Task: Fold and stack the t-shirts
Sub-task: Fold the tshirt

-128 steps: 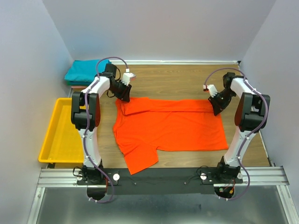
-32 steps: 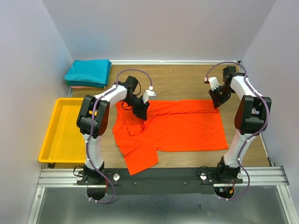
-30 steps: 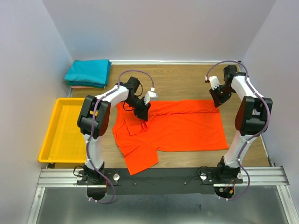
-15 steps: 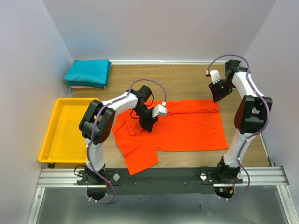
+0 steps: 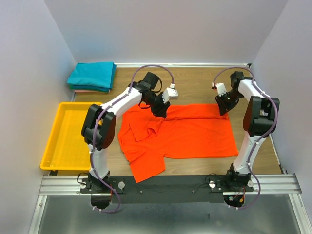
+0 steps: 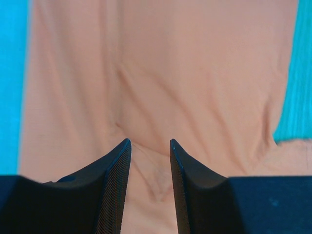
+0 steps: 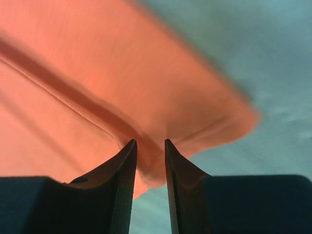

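The orange-red t-shirt (image 5: 190, 131) lies spread on the wooden table, its far edge folded over and its left shoulder rumpled. My left gripper (image 5: 161, 108) hovers over that folded edge left of centre. In the left wrist view the left gripper (image 6: 150, 141) is open, with creased cloth (image 6: 156, 73) below it. My right gripper (image 5: 223, 106) sits at the shirt's far right corner. In the right wrist view the right gripper (image 7: 150, 141) is open, and the corner of the shirt (image 7: 97, 73) lies under the gap. A folded teal t-shirt (image 5: 92, 74) rests on a pale pink one (image 5: 79, 89) at the far left.
A yellow plastic tray (image 5: 68, 141) stands at the left edge of the table. Grey walls close in the left, back and right sides. Bare wood (image 5: 195, 83) shows behind the orange shirt. The arms' mounting rail (image 5: 165, 185) runs along the near edge.
My left gripper has swung from the shirt's rumpled left part up and right to the folded far edge, and its jaws have widened. My right gripper drew back, then came down onto the far right corner.
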`<move>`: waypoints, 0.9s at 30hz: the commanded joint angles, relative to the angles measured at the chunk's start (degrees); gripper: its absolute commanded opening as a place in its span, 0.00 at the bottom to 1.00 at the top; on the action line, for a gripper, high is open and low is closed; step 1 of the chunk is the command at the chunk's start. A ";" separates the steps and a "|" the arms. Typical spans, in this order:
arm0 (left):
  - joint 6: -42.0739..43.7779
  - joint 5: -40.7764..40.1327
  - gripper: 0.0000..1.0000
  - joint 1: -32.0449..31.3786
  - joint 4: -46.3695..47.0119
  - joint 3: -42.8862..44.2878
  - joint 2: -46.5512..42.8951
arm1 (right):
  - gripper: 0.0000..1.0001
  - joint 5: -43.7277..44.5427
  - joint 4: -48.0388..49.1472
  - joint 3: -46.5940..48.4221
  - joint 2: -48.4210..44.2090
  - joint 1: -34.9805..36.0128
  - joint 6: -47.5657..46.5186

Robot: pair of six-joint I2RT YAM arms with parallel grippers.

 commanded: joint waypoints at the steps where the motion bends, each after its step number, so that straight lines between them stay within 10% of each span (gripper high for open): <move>1: -7.59 -2.03 0.46 0.79 6.22 3.59 2.72 | 0.36 0.91 -0.49 -5.60 -6.31 -0.22 -3.28; 12: -14.63 -0.63 0.45 -0.52 8.42 14.84 14.15 | 0.31 2.59 -0.66 -11.06 -9.84 -0.22 -5.31; 27: -10.23 -7.93 0.39 -5.27 3.68 6.50 14.25 | 0.36 -6.20 0.39 4.06 -1.05 -0.13 6.99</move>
